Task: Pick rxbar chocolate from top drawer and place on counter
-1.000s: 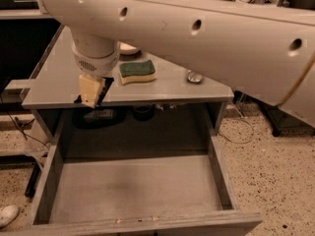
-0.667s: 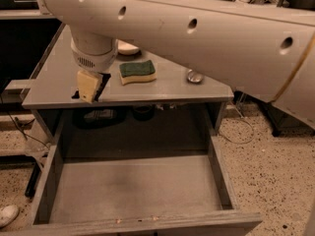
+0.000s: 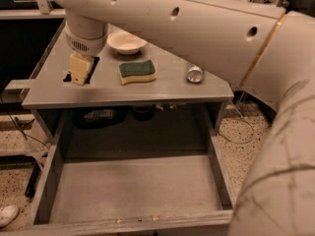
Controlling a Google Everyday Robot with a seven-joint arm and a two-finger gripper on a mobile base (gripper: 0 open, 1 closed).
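Observation:
The top drawer (image 3: 133, 188) stands pulled open at the bottom of the camera view, and its flat grey bottom shows nothing inside. The counter (image 3: 162, 90) lies behind it. My gripper (image 3: 80, 69) hangs over the counter's left part with its pale fingers (image 3: 81, 68) pointing down. They are shut on the rxbar chocolate (image 3: 66, 77), whose black ends stick out on either side of the fingers, well above the counter top. Most of the bar is hidden by the fingers.
A green-and-yellow sponge (image 3: 138, 71) lies mid-counter, a white bowl (image 3: 126, 42) behind it, and a small metal can (image 3: 195, 73) on its side to the right. My thick white arm (image 3: 197, 28) crosses the top and right. Dark items sit in the shelf under the counter.
The gripper with the black bar has moved from the counter's front edge further back and left over the counter top.

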